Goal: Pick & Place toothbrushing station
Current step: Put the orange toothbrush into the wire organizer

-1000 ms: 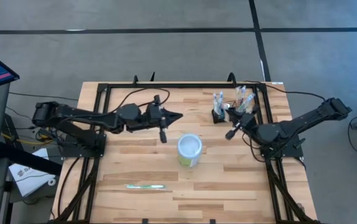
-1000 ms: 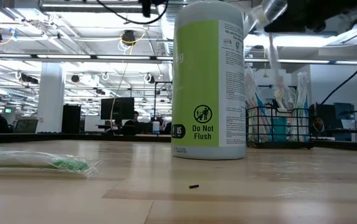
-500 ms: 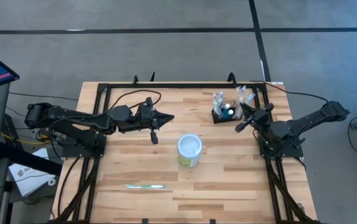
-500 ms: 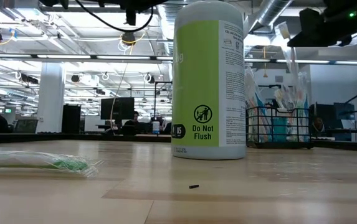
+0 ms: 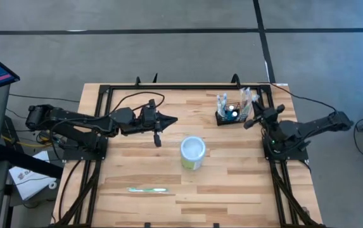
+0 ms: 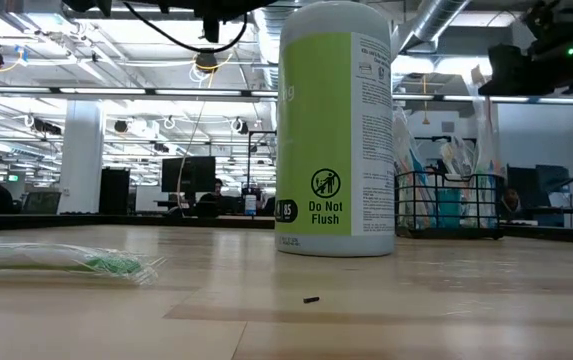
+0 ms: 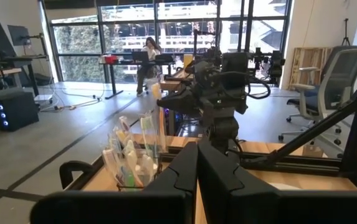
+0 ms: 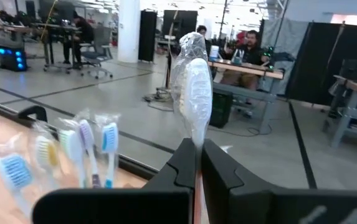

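My right gripper (image 5: 249, 120) has drawn back from over the toothbrushing station (image 5: 230, 116) toward the table's right edge, and its fingers (image 8: 184, 163) are pinched narrow on a wrapped toothbrush (image 8: 192, 93) that stands upright between them. A second ago it hung right at the basket. The station sits near the table's (image 5: 232, 190) far right corner, brushes standing in it. My left gripper (image 5: 171, 119) has pulled back toward the left edge and hovers clamped together, empty. The wipes canister at mid-table and the packaged toothbrush (image 5: 147, 189) by the near edge have not moved.
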Controlling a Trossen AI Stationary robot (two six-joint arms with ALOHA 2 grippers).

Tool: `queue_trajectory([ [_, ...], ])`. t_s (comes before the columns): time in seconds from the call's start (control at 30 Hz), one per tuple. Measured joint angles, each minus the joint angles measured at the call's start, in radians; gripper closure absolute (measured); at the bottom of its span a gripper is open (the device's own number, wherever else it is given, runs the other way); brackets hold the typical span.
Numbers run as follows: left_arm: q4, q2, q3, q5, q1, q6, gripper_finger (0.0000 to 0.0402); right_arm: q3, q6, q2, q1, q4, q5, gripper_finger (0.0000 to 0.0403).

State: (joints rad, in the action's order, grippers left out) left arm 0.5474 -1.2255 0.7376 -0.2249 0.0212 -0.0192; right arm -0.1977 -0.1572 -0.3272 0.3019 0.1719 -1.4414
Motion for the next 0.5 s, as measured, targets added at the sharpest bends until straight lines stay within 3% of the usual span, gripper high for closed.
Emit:
queue_trajectory([
  [0.5, -0.001, 0.0, 0.0, 0.001, 0.0, -0.001, 0.0398, 0.014, 0.017, 0.093, -0.219, -0.005, 0.258, 0.0403],
])
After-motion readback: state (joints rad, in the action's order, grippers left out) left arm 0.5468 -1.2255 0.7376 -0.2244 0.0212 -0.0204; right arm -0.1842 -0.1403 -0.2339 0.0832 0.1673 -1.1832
